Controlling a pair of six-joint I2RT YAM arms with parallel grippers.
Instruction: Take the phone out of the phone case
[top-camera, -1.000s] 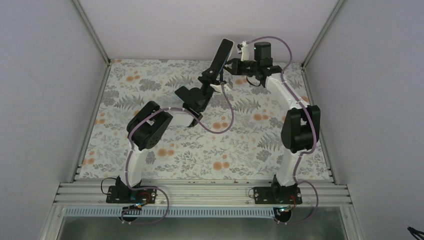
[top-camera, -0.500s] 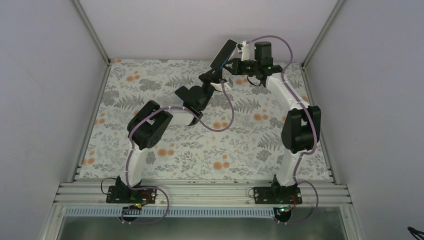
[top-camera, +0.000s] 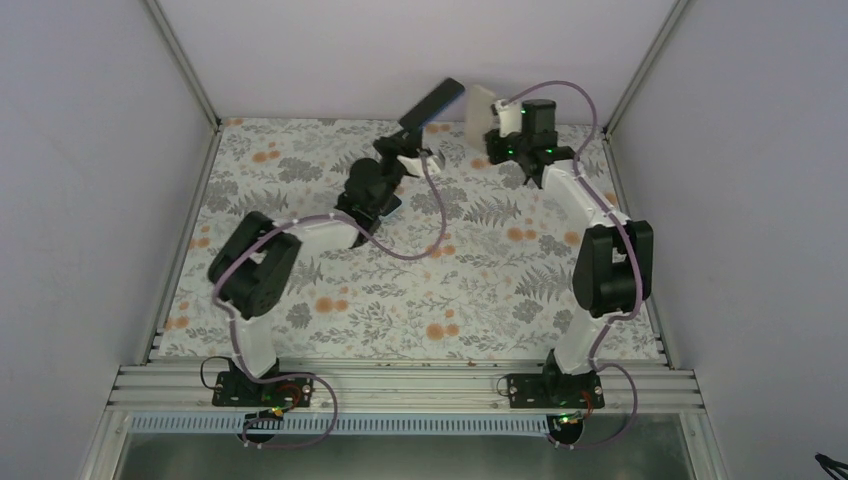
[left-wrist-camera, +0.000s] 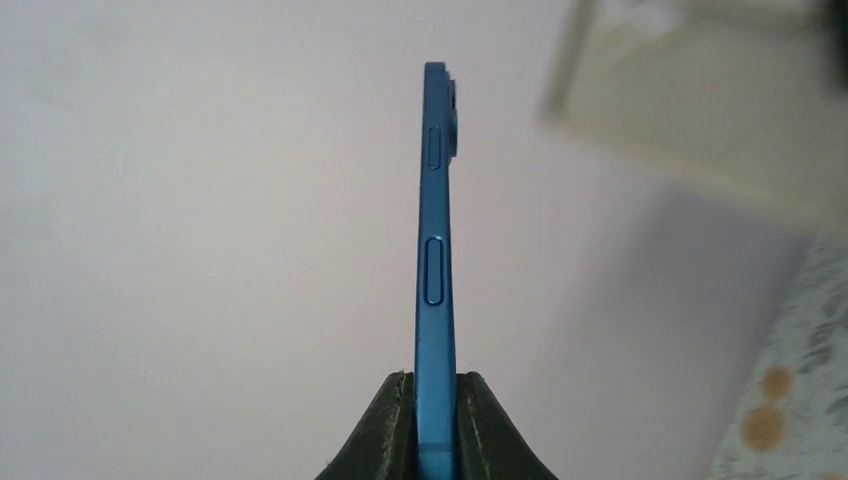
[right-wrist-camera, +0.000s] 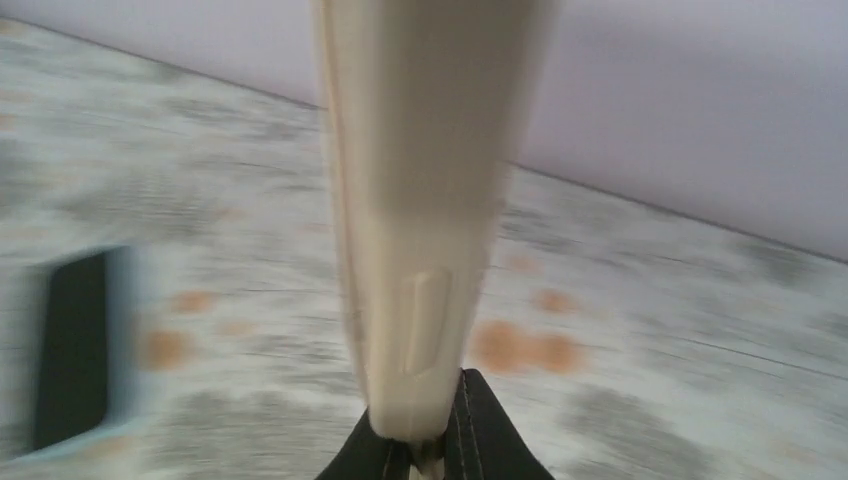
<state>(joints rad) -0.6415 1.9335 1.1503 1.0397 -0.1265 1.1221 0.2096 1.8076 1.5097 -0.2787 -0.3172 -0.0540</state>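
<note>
Down at the near edge of the bench (top-camera: 330, 330), my left arm (top-camera: 250, 280) and my right arm (top-camera: 610, 265) are bolted side by side. Both reach away over the flower print toward the far wall (top-camera: 330, 50). A purple cable (top-camera: 420, 245) loops along each arm.

Farther out, my left claw (top-camera: 407, 135) is up in the air, off the bench. It is clenched on the bottom end of the phone (top-camera: 432, 102). My left wrist camera sees the phone from its thin side. It is blue and stands straight up between my two dark fingers (left-wrist-camera: 385, 440), which press on it from both sides. Two buttons sit on its edge, and a small bump sticks out near the top. From above, the phone leans, with its top end pointing up and to the right.

Just past that top end is the case (top-camera: 481, 110). It is pale cream, and my right claw (top-camera: 493, 132) is clenched on its lower end. My right wrist camera shows the case rising from my fingers, blurry, with a long button bump on its side. At the left of that view is a dark shape (right-wrist-camera: 72, 350) with a pale blue rim, too blurry for me to tell what it is.

Phone and case are near each other but not touching. The phone is out of the case. Both hang close to the wall.
</note>
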